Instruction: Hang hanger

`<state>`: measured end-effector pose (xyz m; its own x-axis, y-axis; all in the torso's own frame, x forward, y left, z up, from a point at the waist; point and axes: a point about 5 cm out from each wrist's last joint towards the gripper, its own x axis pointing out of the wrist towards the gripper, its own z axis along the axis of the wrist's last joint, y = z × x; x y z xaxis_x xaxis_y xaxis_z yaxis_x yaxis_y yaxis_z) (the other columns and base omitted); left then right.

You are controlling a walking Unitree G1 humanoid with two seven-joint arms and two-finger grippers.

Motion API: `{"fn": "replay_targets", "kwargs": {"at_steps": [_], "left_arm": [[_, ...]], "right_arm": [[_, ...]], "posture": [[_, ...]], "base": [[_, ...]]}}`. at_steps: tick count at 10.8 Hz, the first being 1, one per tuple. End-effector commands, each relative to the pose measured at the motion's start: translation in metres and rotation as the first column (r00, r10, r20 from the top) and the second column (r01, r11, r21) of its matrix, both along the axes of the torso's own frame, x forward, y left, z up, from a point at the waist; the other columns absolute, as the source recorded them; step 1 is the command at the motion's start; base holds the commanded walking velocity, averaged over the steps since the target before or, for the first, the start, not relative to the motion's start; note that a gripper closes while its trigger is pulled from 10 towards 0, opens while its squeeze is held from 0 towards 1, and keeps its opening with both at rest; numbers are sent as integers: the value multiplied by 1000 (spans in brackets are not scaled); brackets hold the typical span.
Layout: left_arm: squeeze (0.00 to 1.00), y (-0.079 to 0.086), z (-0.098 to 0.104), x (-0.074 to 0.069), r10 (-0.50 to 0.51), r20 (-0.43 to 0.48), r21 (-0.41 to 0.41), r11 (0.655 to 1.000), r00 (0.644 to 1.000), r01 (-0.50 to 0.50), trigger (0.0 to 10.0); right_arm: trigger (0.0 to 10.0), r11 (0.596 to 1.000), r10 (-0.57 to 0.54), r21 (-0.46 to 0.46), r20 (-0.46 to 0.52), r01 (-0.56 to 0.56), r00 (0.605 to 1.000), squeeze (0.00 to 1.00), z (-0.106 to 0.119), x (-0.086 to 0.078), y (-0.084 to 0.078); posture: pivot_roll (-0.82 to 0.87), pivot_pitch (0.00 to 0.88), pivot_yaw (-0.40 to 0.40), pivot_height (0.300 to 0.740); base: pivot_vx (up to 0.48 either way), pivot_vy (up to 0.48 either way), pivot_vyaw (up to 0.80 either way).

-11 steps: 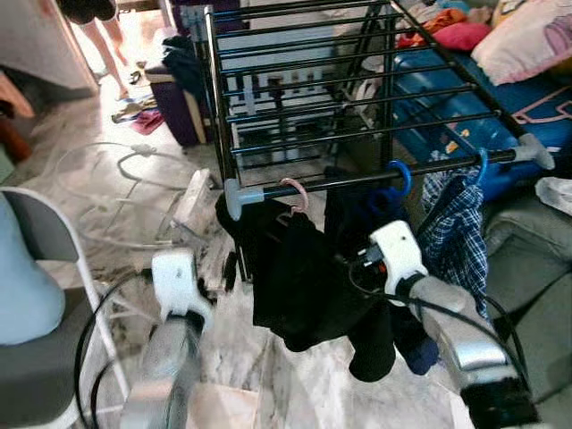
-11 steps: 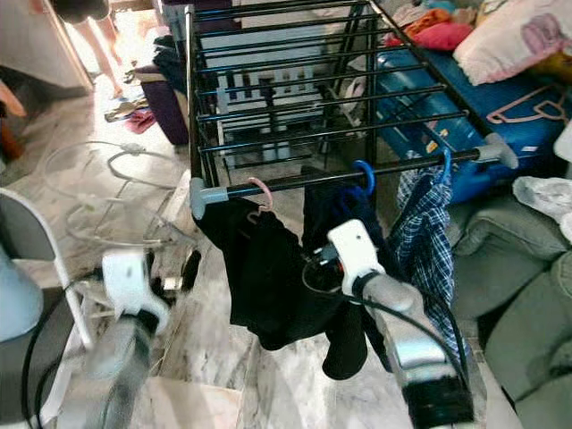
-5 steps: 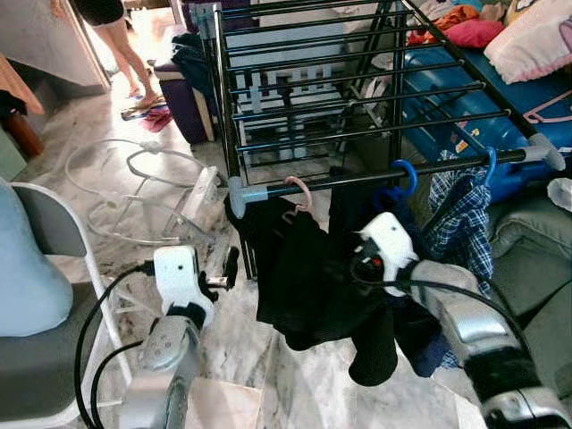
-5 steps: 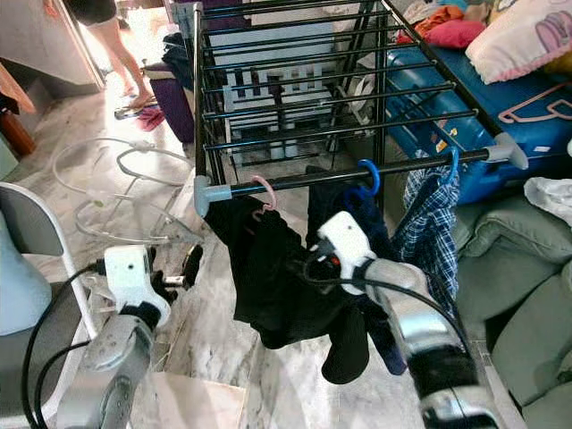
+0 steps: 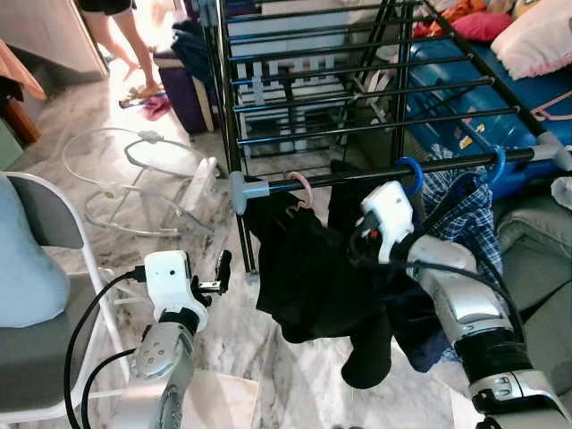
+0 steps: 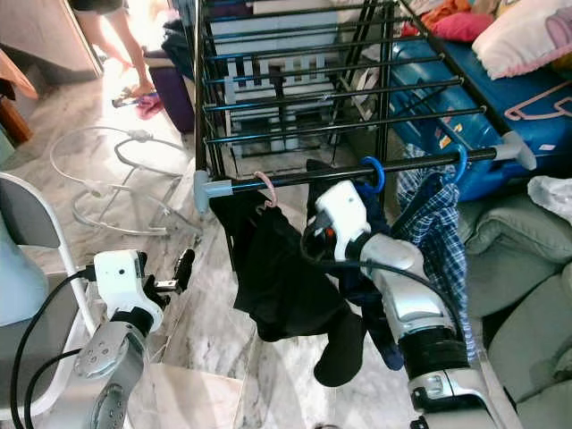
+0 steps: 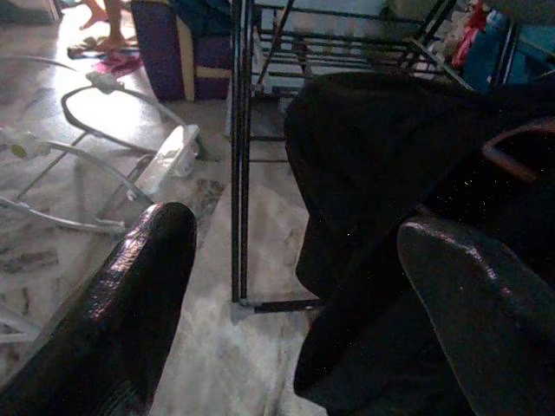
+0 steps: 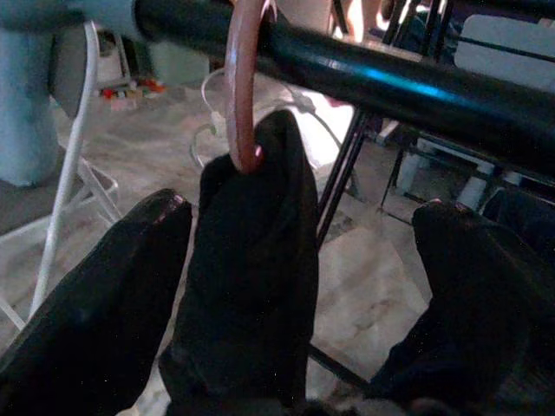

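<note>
- Left eye view, far left: left gripper [image 5: 221,271] low beside the white folding chair [image 5: 54,234], fingers [image 7: 130,295] spread wide with nothing between them, aimed at the foot of the rack.
- Next along: pink hanger [image 5: 301,189] already hooked over the front rail [image 5: 357,177] of the drying rack [image 5: 357,80], black garment [image 5: 299,268] drooping from it.
- Feels like a light load: thin stiff hook, soft limp cloth, prone to swing and slide along the smooth rail.
- Best hold probably at the neck just under the hook, not on the fabric.
- Centre: right gripper [image 8: 295,260] up close under the rail, fingers wide either side of the garment's neck, gripping nothing.
- Right: blue hangers [image 5: 411,172] with a checked shirt [image 5: 465,223], sofa [image 5: 536,259] beyond.
</note>
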<state>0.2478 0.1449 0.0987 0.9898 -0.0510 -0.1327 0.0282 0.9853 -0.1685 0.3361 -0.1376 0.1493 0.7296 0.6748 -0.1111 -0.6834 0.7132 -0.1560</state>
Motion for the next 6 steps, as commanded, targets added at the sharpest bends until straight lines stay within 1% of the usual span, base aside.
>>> {"fn": "replay_targets", "kwargs": {"at_steps": [1,2,3,4,5,6], "left_arm": [[0,0,0,-3,7,-9,4,1000,1000,-7,10000],[0,-1,0,-3,6,-11,3,1000,1000,-6,10000],[0,-1,1,-3,5,-12,2,1000,1000,-5,10000],[0,-1,1,-3,4,-13,-2,1000,1000,-4,10000],[0,-1,2,-4,3,-11,-2,1000,1000,-4,10000],[0,-1,1,-5,7,-12,-3,1000,1000,-7,10000]], "right_arm": [[10000,999,38,29,-2,-38,999,1000,4,-5,5],[10000,998,53,20,-16,-52,998,1000,1,-7,6],[10000,998,68,-1,-57,-69,996,1000,-7,-11,5],[10000,998,11,-53,-127,-18,992,133,-21,-11,2],[10000,996,-23,-83,-158,10,987,0,-30,-12,3],[10000,998,-29,-69,-213,15,977,0,-38,-13,10]], "posture": [[-73,114,59,740],[-76,117,57,740],[-76,118,54,740],[-77,122,50,740],[-74,126,45,740],[-74,126,45,740]], "base": [[0,0,0],[0,0,0],[0,0,0],[0,0,0],[0,0,0],[0,0,0]]}}
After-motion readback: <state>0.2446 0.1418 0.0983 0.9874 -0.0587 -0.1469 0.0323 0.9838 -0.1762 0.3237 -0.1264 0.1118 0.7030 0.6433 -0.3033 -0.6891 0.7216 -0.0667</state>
